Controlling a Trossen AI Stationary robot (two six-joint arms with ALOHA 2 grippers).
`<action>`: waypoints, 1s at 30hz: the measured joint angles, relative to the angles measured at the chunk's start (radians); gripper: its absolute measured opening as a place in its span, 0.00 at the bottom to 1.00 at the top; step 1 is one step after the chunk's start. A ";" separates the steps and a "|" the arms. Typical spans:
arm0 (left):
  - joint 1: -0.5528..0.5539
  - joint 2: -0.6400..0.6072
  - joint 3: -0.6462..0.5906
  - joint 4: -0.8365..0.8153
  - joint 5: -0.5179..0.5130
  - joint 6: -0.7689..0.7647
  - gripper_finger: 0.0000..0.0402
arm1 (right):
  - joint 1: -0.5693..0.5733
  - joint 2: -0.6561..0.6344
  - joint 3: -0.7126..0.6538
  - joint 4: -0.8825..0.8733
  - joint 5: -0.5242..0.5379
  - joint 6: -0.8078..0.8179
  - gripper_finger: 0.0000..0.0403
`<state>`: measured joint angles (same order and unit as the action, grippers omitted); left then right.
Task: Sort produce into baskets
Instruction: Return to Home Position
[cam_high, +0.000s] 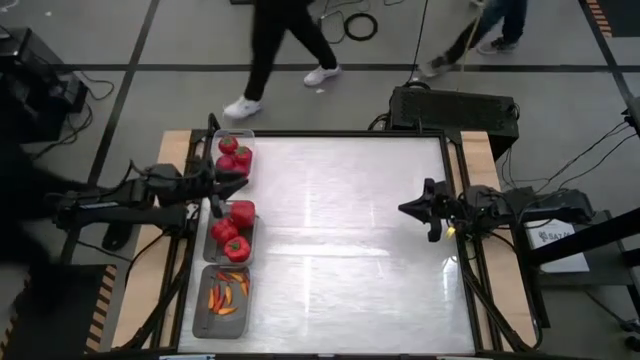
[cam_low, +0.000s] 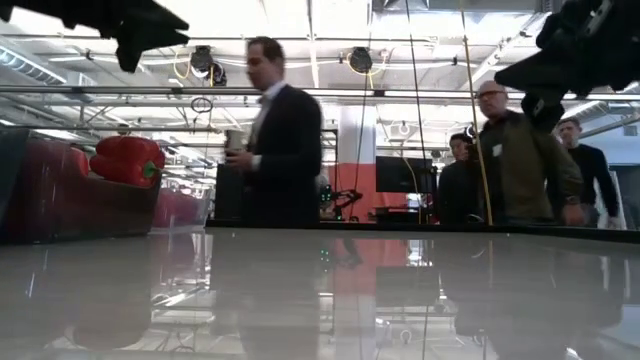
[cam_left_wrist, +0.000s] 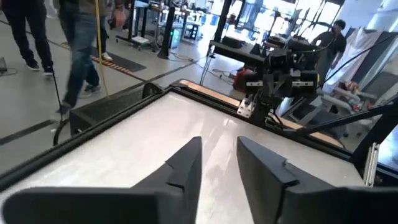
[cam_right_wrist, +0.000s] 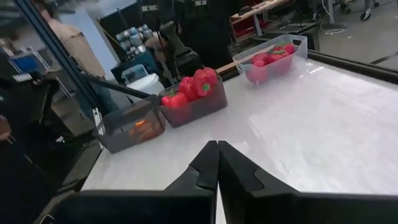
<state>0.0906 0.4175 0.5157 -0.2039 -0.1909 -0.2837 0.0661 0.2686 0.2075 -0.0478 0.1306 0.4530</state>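
The produce is sitting sorted by kind along the left edge of the table (cam_high: 350, 250), each sort in its own tray, so nothing is mixing. The tomatoes (cam_high: 234, 152) are filling the tomato basket (cam_right_wrist: 297, 50) at one end, and the bell peppers (cam_high: 233, 232) are heaping above the rim of the middle basket (cam_right_wrist: 208, 102). The thin orange and red chilies (cam_high: 227, 298) are lying flat in the end basket (cam_right_wrist: 115, 137). I am seeing nothing loose on the tabletop, so I judge the sorting done and both arms to be standing off, not reaching. The left gripper (cam_left_wrist: 219, 160) is hanging above the gap between the tomato basket and the middle basket, its fingers parted only narrowly, gripping and touching nothing. The right gripper (cam_right_wrist: 218, 155) is hovering over the table's right side, well apart from the baskets, its fingers pressed together on nothing.
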 joint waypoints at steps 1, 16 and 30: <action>0.000 -0.014 -0.020 0.012 0.001 -0.006 0.25 | 0.000 -0.003 -0.017 0.019 0.000 0.006 0.00; 0.000 -0.237 -0.273 0.134 0.067 -0.104 0.02 | 0.000 -0.014 -0.106 0.036 -0.035 0.044 0.00; 0.000 -0.271 -0.440 0.288 0.065 -0.182 0.03 | 0.000 -0.014 -0.194 0.123 -0.058 0.054 0.00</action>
<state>0.0906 0.1463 0.0759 0.0836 -0.1260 -0.4660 0.0658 0.2546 0.0139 0.0748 0.0725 0.5075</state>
